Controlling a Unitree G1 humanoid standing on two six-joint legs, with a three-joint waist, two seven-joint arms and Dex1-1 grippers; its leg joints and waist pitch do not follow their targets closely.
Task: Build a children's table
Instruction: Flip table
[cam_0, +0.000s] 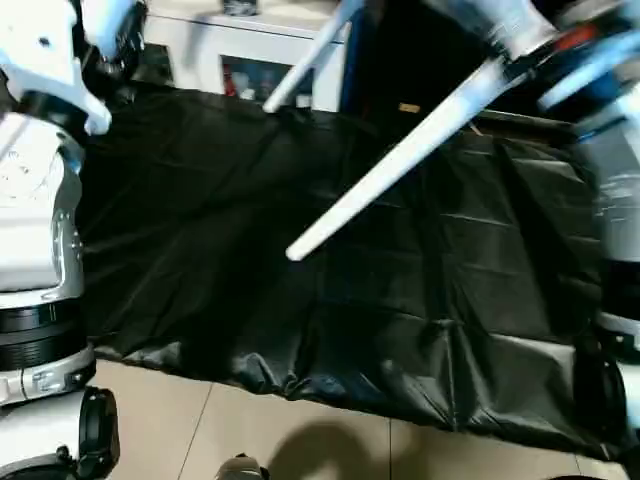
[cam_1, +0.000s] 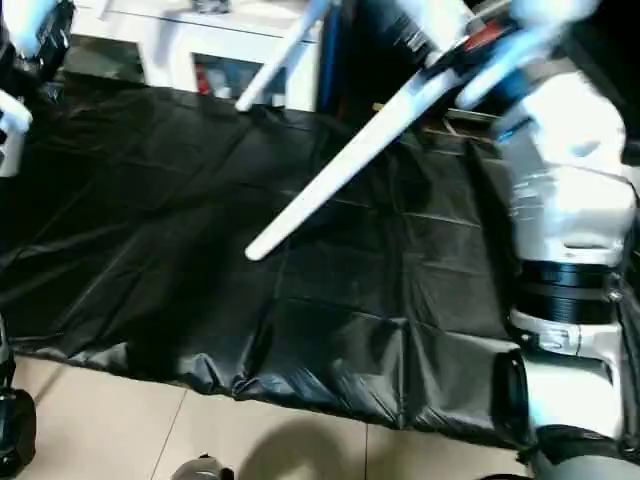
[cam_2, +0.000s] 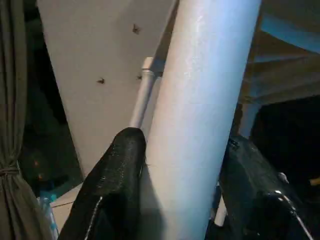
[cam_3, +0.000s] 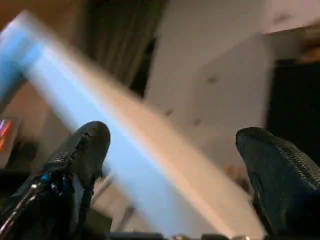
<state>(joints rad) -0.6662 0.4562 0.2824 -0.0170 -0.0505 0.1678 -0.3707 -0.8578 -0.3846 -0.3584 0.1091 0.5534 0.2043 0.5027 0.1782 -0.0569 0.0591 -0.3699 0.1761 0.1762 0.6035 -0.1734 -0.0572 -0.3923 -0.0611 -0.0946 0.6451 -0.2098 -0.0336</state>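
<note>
The left gripper (cam_2: 182, 165) is clamped on a smooth white tubular leg (cam_2: 200, 115), its textured black fingers (cam_2: 117, 180) pressed against both sides. The right gripper (cam_3: 175, 165) has its fingers spread wide apart, and a blurred white leg crosses between them without clear contact. From the head, a long tapered leg (cam_0: 400, 160) slants above the crinkled black sheet (cam_0: 330, 300) covering the floor, its narrow end low.
</note>
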